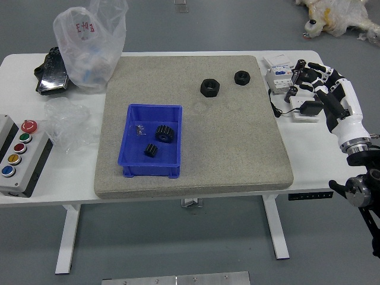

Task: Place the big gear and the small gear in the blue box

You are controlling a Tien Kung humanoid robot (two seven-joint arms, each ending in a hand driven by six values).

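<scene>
While right hand (334,102) hovers, blue box (151,171) holds big gear (164,133), small gear (151,150).

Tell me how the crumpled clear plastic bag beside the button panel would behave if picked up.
The clear bag looks thin and creased, so it would probably fold limply. Being see-through with little visible inside, it is likely light.

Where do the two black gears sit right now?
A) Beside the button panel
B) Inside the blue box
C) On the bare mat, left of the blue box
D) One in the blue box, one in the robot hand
B: both the bigger gear and the smaller gear lie within the walls of the blue box.
</scene>
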